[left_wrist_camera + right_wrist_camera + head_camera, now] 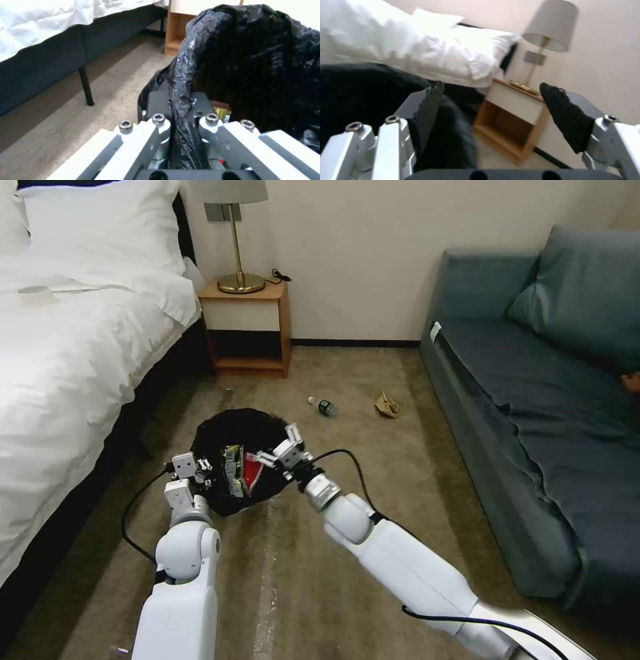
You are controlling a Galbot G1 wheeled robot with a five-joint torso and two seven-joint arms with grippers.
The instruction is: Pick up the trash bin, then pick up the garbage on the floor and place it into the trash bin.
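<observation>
Trash bin (233, 433) held off the floor by the left pincer (192, 468), clamped on its bag-lined rim; two wrappers (241, 473) inside. Right pincer (283, 447) spread wide, empty, at the bin's mouth. Bottle (325, 407) and brown paper (387, 405) remain on the carpet beyond.

Black-bagged trash bin (240, 433), red wrapper (251, 468) inside, blue-grey sofa (533, 380), white bed (67, 347), tan carpet (373, 473).

Left gripper (198, 468) clamped, right gripper (279, 445) agape.
</observation>
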